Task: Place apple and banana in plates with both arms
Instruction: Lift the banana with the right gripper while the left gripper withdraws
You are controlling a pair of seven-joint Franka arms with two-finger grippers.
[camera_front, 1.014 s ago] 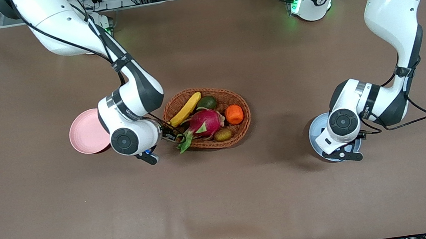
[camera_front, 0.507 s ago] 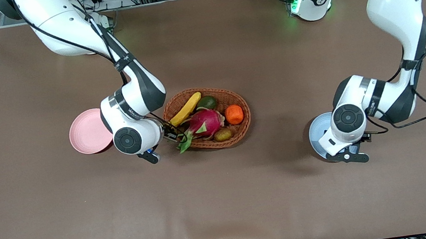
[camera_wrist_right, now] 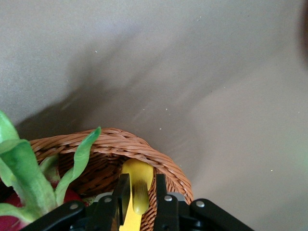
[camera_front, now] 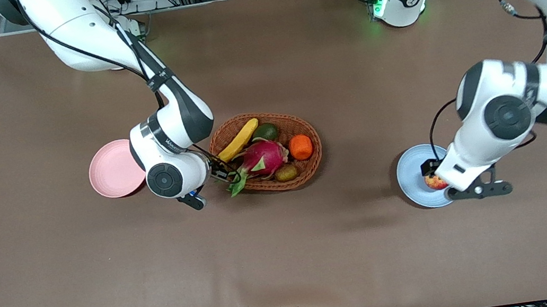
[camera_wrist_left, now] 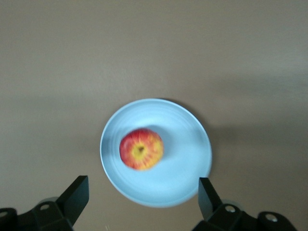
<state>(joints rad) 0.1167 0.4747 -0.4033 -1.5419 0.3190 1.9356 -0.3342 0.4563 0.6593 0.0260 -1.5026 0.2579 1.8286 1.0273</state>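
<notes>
Nearest the front camera we find the apple (camera_front: 435,182) resting in the pale blue plate (camera_front: 412,177), a little toward its 9 o'clock in the left wrist view (camera_wrist_left: 141,149). The left gripper (camera_wrist_left: 143,198) hangs above that plate (camera_wrist_left: 192,159) with its fingers spread wide and nothing between them, so we judge the apple half of the task done.

Farther from the camera, toward the right arm's end of the table, the oval wicker basket (camera_front: 310,161) holds the banana (camera_front: 238,141), a pink dragon fruit (camera_front: 263,157), an orange fruit (camera_front: 300,147), a dark green fruit (camera_front: 266,132) and a small brown one (camera_front: 286,173). The banana lies along the basket's 10 o'clock rim. The right gripper (camera_wrist_right: 140,192) reaches into the basket's end nearest the pink plate (camera_front: 112,169), and its fingers are closing on either side of the banana's tip (camera_wrist_right: 137,185), not yet pinching it.

The step in hand, as we read it, is the banana pick-up. The next move calls for lifting the banana clear of the wicker rim (camera_wrist_right: 144,149) and the dragon fruit's green leaves (camera_wrist_right: 29,173), then carrying it over to the pink plate, which sits just beside the basket and is bare where it shows.
</notes>
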